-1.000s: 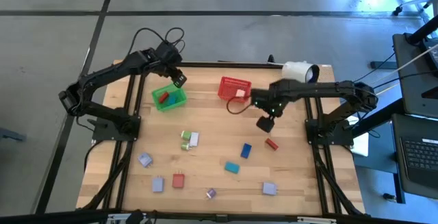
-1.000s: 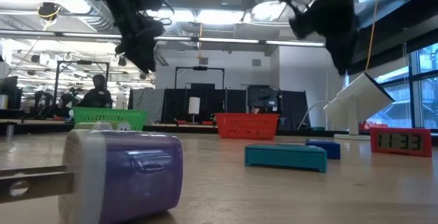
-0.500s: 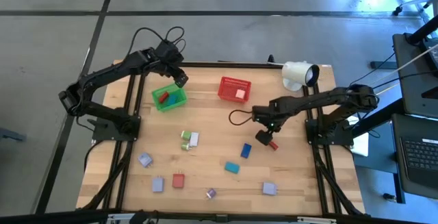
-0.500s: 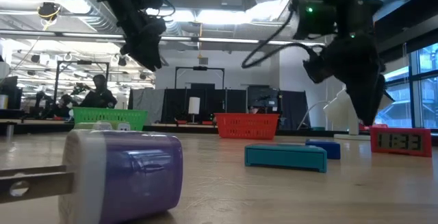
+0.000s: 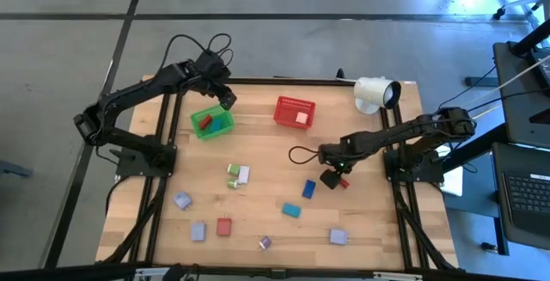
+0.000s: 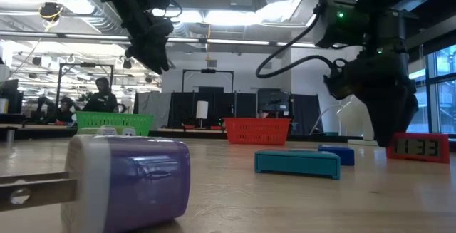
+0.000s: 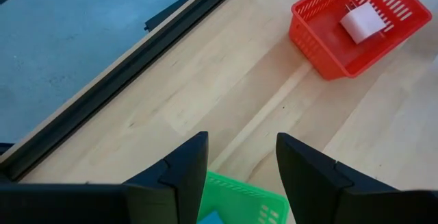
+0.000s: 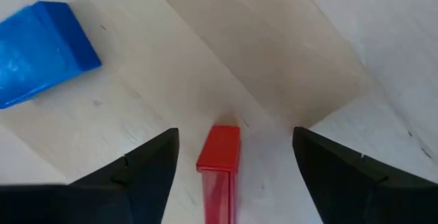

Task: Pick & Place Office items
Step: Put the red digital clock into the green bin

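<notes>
The office items are small blocky pieces scattered on the wooden table [image 5: 266, 148]. My right gripper [image 5: 333, 179] is low over a small red piece [image 5: 343, 180]. In the right wrist view it [image 8: 235, 138] is open, with the red piece [image 8: 219, 172] lying flat between its fingers, clear of both. A blue piece [image 8: 41, 49] lies beside it. In the low view this gripper [image 6: 390, 137] hangs by the red piece [image 6: 417, 146]. My left gripper [image 5: 227, 100] waits open [image 7: 241, 162] above the green basket [image 5: 212, 122].
The red basket [image 5: 295, 111] holds a white piece [image 5: 302, 118]; the green basket holds a red-brown piece [image 5: 205, 123]. Blue [image 5: 308, 189], teal [image 5: 291, 210], lavender [image 5: 339, 237], red [image 5: 224, 226] and green-white [image 5: 237, 175] pieces lie nearer. A white cylinder [image 5: 376, 92] stands at the far right corner.
My right gripper has travelled from beside the red basket toward the table's near edge and come down, ending with its fingers on either side of the small red piece. The piece has stayed where it lay.
</notes>
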`<control>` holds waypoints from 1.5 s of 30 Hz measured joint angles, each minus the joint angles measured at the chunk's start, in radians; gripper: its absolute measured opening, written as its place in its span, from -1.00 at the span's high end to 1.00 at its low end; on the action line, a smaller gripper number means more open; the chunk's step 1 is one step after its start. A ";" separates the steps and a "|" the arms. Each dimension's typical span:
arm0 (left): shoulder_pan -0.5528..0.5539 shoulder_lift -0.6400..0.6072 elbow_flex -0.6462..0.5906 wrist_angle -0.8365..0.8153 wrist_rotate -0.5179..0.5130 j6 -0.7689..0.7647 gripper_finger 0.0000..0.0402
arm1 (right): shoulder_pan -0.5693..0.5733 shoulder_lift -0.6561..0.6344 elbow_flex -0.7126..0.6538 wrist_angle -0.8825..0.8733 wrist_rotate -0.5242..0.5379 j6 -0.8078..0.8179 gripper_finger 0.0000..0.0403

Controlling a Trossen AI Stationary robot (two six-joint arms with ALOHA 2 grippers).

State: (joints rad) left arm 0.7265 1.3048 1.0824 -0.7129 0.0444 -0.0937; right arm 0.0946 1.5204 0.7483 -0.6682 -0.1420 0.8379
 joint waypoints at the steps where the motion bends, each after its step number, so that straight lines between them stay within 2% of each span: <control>1: 0.000 0.000 0.000 0.000 0.000 0.000 0.16 | 0.004 0.000 0.000 -0.001 0.003 0.000 -0.35; 6: 0.000 0.000 0.000 0.000 0.000 0.000 0.16 | 0.014 0.000 0.000 -0.001 0.003 0.000 -0.08; 15: 0.000 0.000 0.000 -0.001 0.000 -0.001 0.16 | 0.014 0.000 0.001 -0.001 -0.011 0.000 0.69; 20: 0.000 0.000 0.000 -0.001 0.001 0.000 0.16 | 0.002 0.001 0.002 -0.002 -0.049 0.004 0.68; 25: 0.000 0.000 0.000 -0.001 0.001 -0.001 0.16 | -0.030 -0.022 0.042 -0.001 -0.036 -0.022 0.68; 29: 0.000 0.000 0.000 -0.001 0.001 -0.001 0.16 | -0.081 -0.054 0.117 -0.001 0.061 -0.090 0.63; 34: -0.002 0.000 0.000 -0.001 0.016 0.000 0.16 | -0.178 -0.075 0.241 0.012 0.274 -0.188 0.65; 36: -0.008 0.000 0.000 0.007 0.049 0.000 0.16 | -0.222 -0.077 0.289 0.074 0.362 -0.243 0.65; 39: -0.034 0.000 0.000 0.066 0.112 0.004 0.16 | -0.289 -0.077 0.343 0.245 0.408 -0.352 0.65; 41: -0.063 0.000 0.000 0.127 0.162 0.030 0.16 | -0.326 -0.077 0.367 0.396 0.386 -0.419 0.65; 45: -0.132 0.000 0.000 0.270 0.248 0.091 0.16 | -0.372 -0.077 0.387 0.641 0.246 -0.520 0.65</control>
State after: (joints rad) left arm 0.5946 1.3048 1.0828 -0.4429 0.2928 -0.0031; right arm -0.2774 1.4433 1.1354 -0.0274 0.1039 0.3181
